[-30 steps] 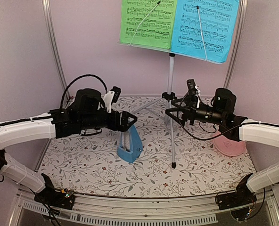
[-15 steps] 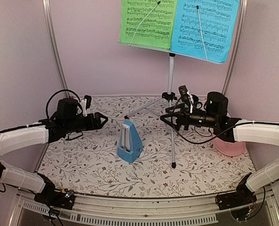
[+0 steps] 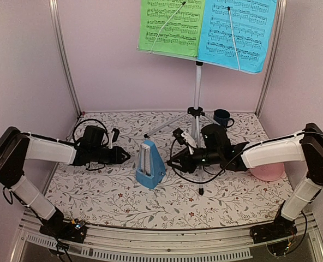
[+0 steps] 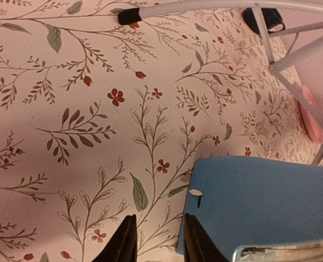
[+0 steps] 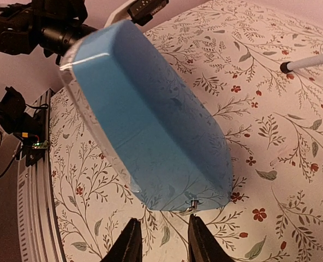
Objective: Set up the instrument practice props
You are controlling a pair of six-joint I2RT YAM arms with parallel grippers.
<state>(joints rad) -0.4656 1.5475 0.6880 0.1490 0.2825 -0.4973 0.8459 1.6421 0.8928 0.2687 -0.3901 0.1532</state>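
**Item 1: blue pyramid metronome** (image 3: 150, 165)
- Location: upright on the floral tabletop (image 3: 96, 194), left of centre, between the two end effectors and just in front of the stand's legs.
- Build, as judged: a rigid plastic shell that is probably light. It has smooth faces that taper upward, and the right wrist view shows a clear edge along the front.
- Handling: a pinch high up is likely to slide off the slope. The better hold is low, across two opposite flat faces near the base. The front face may be delicate, so treat it with care.

**Item 2: silver tripod music stand** (image 3: 197, 98)
- Location: standing at the rear centre with its legs spread.
- Handling: the thin pole carries a wide desk, so it is judged top-heavy and easy to tip. Take hold at the pole, not at a leg.

**Item 3: green sheet** (image 3: 171, 24) **and blue sheet** (image 3: 237, 33)
- Location: side by side on the desk, each under a wire retainer.
- Handling: thin paper that is limp and easily creased. They look already placed.

**Item 4: left end effector** (image 3: 123, 157)
- Location: low over the tabletop, just left of the metronome and not touching it.
- State: fingers a narrow gap apart, with nothing between them.

**Item 5: right end effector** (image 3: 172, 164)
- Location: low, just right of the metronome and pointing at it.
- State: fingers slightly parted, holding nothing.

**Not part of the set:** the dark blue mug (image 3: 222, 117) at the rear right, and the pink plate (image 3: 268, 172) at the right edge
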